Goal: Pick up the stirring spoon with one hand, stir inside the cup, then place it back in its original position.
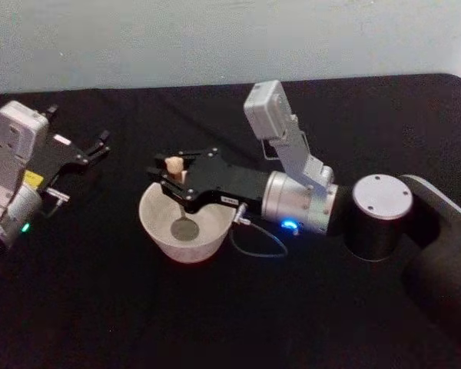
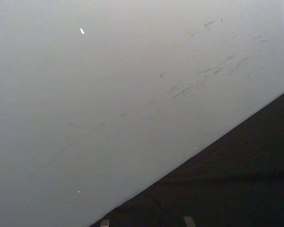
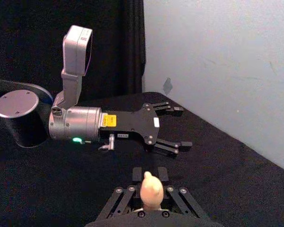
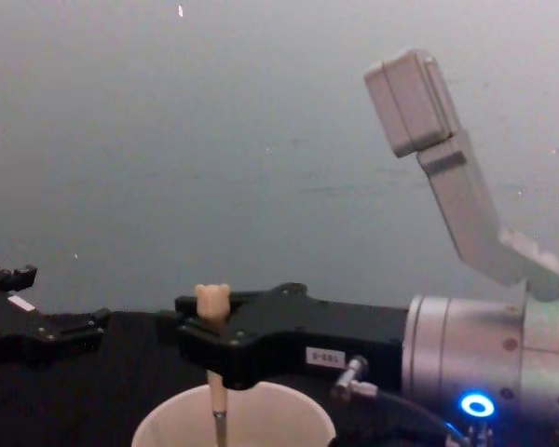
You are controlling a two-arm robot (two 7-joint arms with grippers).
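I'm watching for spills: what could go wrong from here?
The right gripper pinches the stirring spoon only near its bear-head top, so it could swivel or slip while stirring. Its bowl sits deep in the cup; a wide sweep might push the wall and slide the cup. The left gripper is parked at the left.

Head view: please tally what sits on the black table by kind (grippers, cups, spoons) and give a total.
Grippers: 2, the left gripper open and off to the side, the right gripper shut on the spoon above the cup
Cups: 1, the cup
Spoons: 1, the stirring spoon, its bowl down inside the cup
Total: 4
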